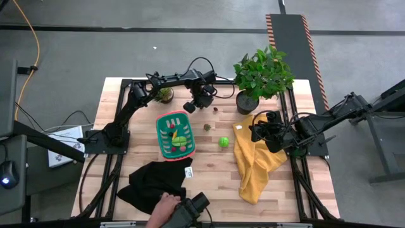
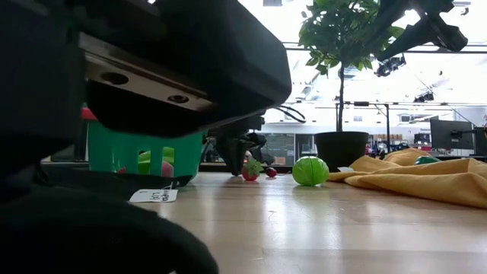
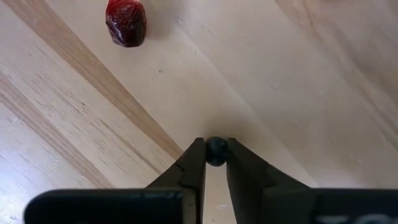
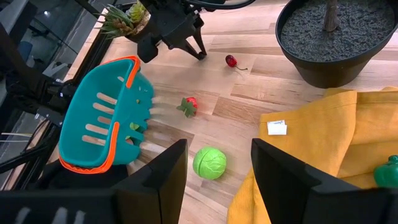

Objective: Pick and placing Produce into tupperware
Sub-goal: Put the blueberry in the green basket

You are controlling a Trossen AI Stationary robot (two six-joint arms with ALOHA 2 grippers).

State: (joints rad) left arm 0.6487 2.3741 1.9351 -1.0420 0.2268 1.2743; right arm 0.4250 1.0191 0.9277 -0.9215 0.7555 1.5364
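Note:
My left gripper [image 1: 204, 105] points down at the wood table behind the teal tupperware basket [image 1: 175, 134] and is shut on a tiny dark round berry [image 3: 216, 150]. A dark red cherry [image 3: 126, 23] lies on the table just beside it. A red piece with green leaves [image 4: 188, 106] and a green ball [image 4: 209, 163] lie between the basket and the yellow cloth [image 1: 256, 158]. Several produce pieces lie in the basket. My right gripper [image 4: 219, 152] hangs open above the yellow cloth, holding nothing. My left gripper pinches the tiny dark berry's two sides [image 3: 216, 155] between its two fingertips [image 3: 194, 155], only at their free ends. The fingers come from above, pointing down at the table. Whether the berry still rests on the wood, I cannot tell.
A large potted plant [image 1: 262, 76] stands at the back right, a small one [image 1: 164, 95] at the back left. A black cloth [image 1: 155, 183] lies near the front, with a person's hand [image 1: 166, 204] on a dark device there. A green piece [image 4: 388, 171] sits on the yellow cloth.

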